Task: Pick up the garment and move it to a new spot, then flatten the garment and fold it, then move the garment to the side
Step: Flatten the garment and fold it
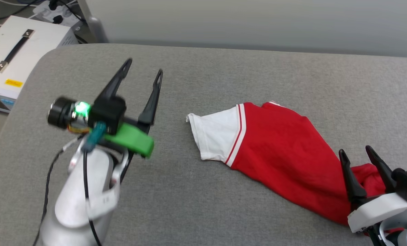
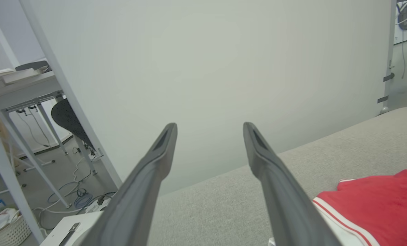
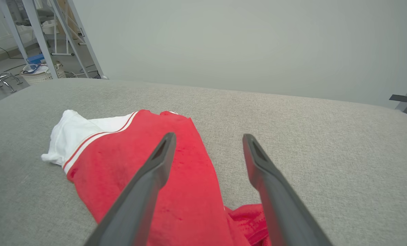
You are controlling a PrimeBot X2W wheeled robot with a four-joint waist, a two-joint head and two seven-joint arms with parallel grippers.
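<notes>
The garment [image 1: 285, 150], a red T-shirt with a white sleeve and striped trim, lies bunched on the grey table [image 1: 224, 75], stretching from the centre toward the lower right. Its white sleeve [image 1: 213, 136] points left. My right gripper [image 1: 356, 153] hovers open above the garment's lower right end, holding nothing; in the right wrist view the garment [image 3: 176, 177] runs under that gripper [image 3: 208, 138]. My left gripper [image 1: 145, 66] is raised and open, off to the left of the sleeve. The left wrist view has the garment [image 2: 377, 205] at its lower right, beside the open left gripper [image 2: 210, 128].
A white equipment box [image 1: 15, 54] with a black handle stands off the table's rounded left end. A pale wall [image 1: 258, 20] runs behind the table. Desk legs, cables and a basket [image 2: 5, 229] are on the floor to the left.
</notes>
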